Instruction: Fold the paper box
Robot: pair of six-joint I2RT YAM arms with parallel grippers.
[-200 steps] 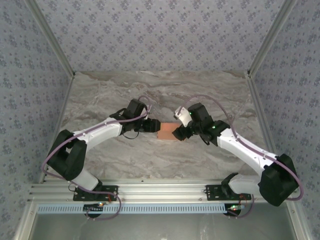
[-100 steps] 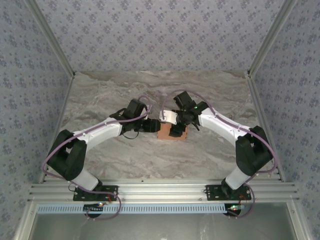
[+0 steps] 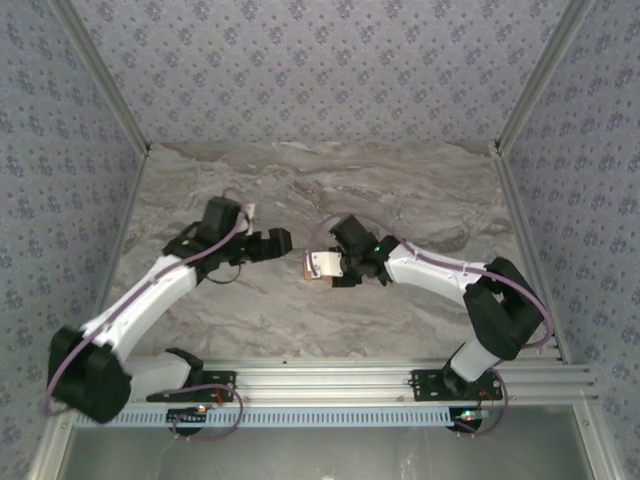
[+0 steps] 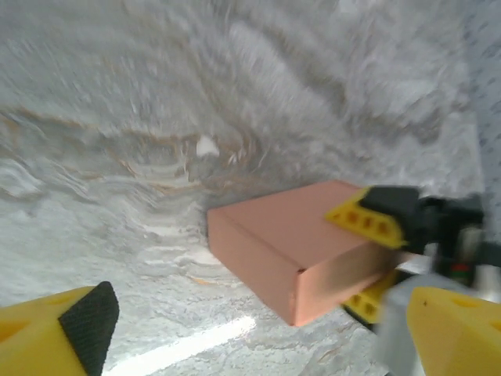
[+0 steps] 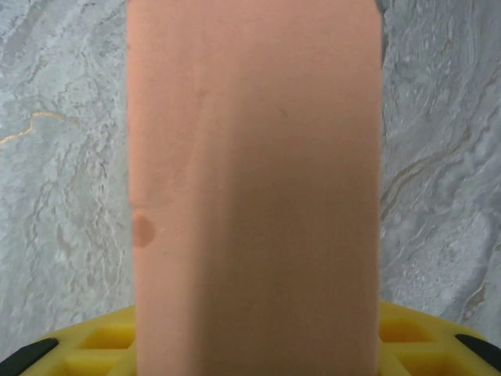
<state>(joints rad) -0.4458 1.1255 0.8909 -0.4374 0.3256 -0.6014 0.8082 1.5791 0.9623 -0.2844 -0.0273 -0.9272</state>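
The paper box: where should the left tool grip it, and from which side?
Probably grip the free left end of the paper box across its broad faces, coming from the left. The box is block-shaped, and the right tool clamps the opposite end; the open left tool faces the free end.

Lab-style robot test booth, marble-look tabletop [image 3: 320,180], patterned wall panels [image 3: 320,70] (aluminium-framed), extrusion rail [image 3: 320,380] at near edge

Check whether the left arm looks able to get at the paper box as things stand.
Probably yes. The left gripper is open and faces the paper box across bare table, with nothing between them. The right gripper clamps the box's opposite end, so the near end looks free.
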